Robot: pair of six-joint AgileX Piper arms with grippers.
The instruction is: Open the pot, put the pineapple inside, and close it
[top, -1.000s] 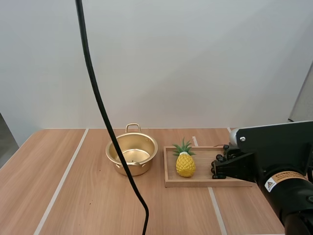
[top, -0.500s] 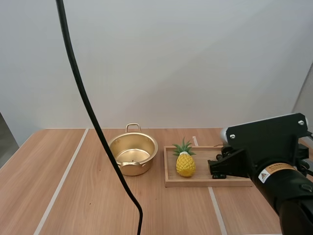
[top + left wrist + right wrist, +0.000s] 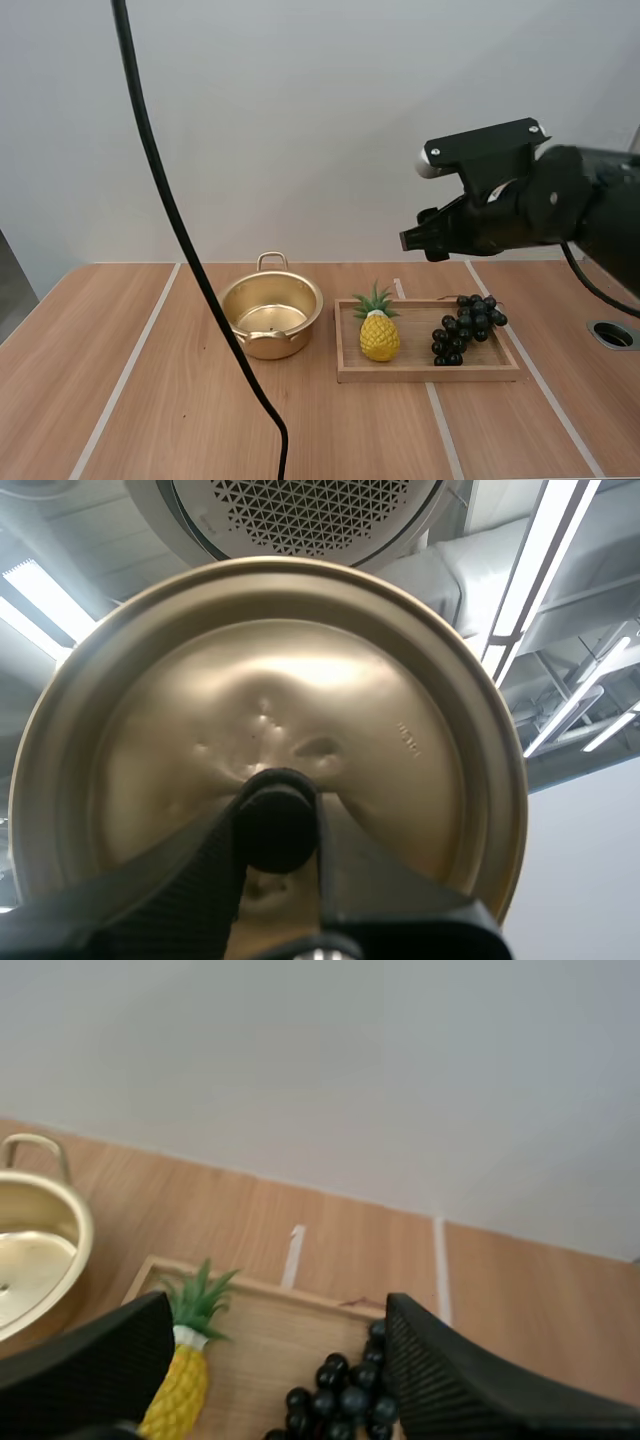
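While the left gripper [image 3: 277,830] pinches the black knob [image 3: 270,805] of the lid [image 3: 400,680], the right gripper [image 3: 280,1310] hangs over the wooden tray [image 3: 420,374], fingers wide apart and empty. The pineapple [image 3: 379,336] stands upright at the tray's left end and the grapes [image 3: 465,325] lie at its right end. The uncovered pot [image 3: 295,340] sits just left.

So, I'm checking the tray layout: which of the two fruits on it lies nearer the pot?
The pineapple, yellow with a green crown, at the tray's end next to the pot. The dark grapes lie at the far end.
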